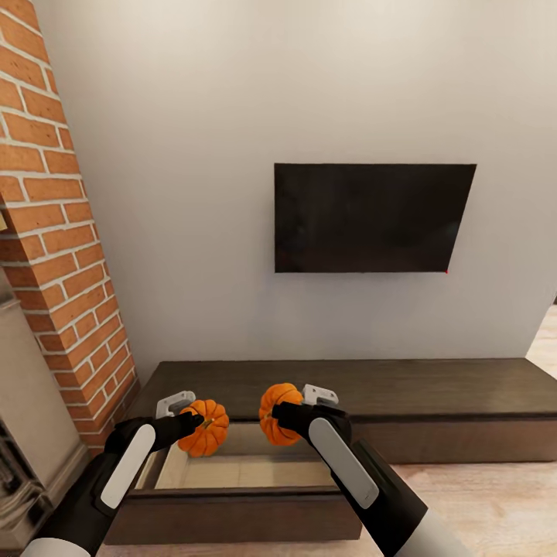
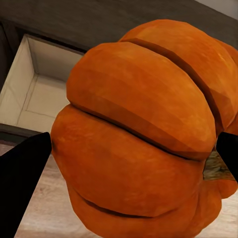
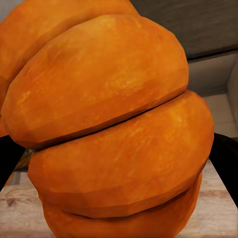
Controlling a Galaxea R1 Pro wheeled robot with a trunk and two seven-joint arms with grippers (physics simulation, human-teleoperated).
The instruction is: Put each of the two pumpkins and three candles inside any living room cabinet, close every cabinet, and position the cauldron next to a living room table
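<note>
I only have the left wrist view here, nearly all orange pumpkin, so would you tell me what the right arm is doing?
Observer: The right tool is shut on the second pumpkin, held above the open drawer.
Operator: Thank you. Is my pumpkin over the drawer as well?
Observer: Yes, in the head view the left pumpkin in the left tool hangs over the drawer's left end.
Operator: Is anything already inside the drawer?
Observer: None that I can see; the visible pale floor is bare, though the pumpkins hide part of it.
Operator: What is behind it?
Observer: The low dark cabinet, below a wall-mounted black screen.
</note>
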